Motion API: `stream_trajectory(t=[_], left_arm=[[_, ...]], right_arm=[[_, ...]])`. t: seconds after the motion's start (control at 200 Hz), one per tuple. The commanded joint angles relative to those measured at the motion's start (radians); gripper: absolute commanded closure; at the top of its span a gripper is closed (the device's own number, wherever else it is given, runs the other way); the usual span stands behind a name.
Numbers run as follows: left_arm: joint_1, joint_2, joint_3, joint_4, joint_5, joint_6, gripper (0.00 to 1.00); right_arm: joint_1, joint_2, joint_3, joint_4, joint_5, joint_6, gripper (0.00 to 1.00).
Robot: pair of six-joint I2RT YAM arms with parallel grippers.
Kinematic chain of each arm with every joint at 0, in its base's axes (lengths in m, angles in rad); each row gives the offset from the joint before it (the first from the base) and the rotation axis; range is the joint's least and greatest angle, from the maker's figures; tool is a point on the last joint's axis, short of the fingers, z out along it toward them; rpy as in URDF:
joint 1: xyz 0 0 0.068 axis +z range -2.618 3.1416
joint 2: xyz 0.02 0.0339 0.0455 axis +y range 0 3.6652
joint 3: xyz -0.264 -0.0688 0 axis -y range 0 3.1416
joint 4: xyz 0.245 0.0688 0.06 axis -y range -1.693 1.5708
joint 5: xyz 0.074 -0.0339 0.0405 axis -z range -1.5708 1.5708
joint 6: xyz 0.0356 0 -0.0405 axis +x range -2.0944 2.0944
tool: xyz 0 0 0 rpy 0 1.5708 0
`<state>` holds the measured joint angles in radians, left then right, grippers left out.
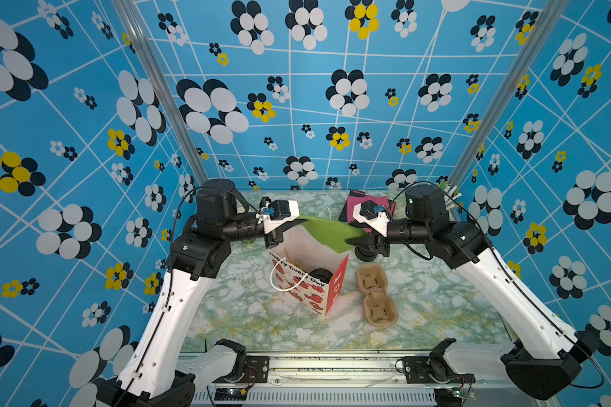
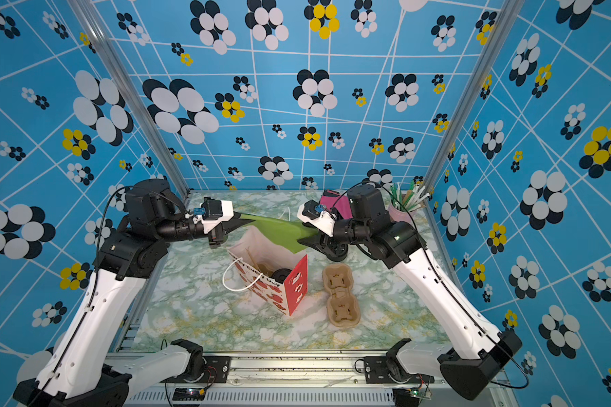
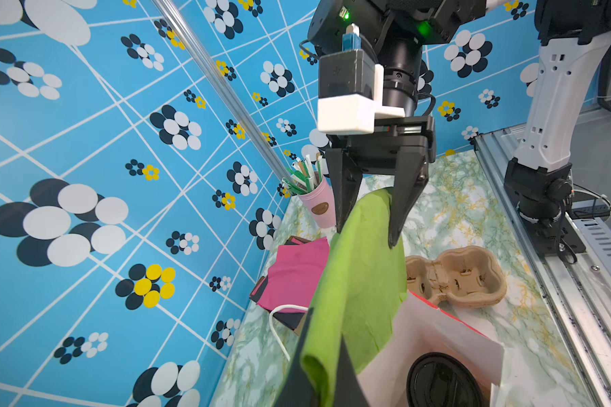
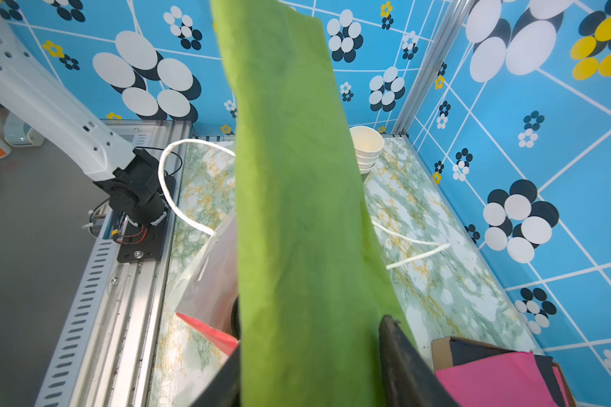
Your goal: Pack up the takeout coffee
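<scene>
Takeout coffee [image 3: 438,380], black-lidded, sits in gift bag [image 1: 297,287] below left gripper [image 3: 325,329], which clamps green paper sheet [image 3: 360,275]; right gripper [image 3: 365,236] stands parted around it. Stacked lidless cups [image 4: 365,148] show clearly only in right wrist view.

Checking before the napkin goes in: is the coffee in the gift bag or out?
In. The takeout coffee sits inside the open gift bag; only its black lid shows.

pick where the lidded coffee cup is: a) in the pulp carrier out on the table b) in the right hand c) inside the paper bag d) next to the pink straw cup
c: the takeout coffee, black lid up, sits inside the open paper bag, while the pulp carrier on the table beside it holds nothing.
</scene>
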<state>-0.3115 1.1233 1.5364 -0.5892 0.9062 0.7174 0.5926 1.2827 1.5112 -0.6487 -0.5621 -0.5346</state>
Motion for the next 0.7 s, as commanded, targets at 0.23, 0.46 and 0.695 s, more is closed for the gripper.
stream_trajectory(t=[0.23,0.46,0.695], left_arm=[[0.010,-0.025,0.014,-0.100,-0.088,0.070,1.00],[0.023,-0.030,0.013,-0.109,-0.098,0.079,1.00],[0.032,-0.034,0.020,-0.119,-0.146,0.112,1.00]], right_arm=[[-0.002,-0.014,-0.044,0.051,0.027,0.044,0.89],[-0.002,0.009,-0.054,0.049,0.013,0.066,1.00],[-0.001,0.009,-0.064,0.079,0.051,0.114,0.27]])
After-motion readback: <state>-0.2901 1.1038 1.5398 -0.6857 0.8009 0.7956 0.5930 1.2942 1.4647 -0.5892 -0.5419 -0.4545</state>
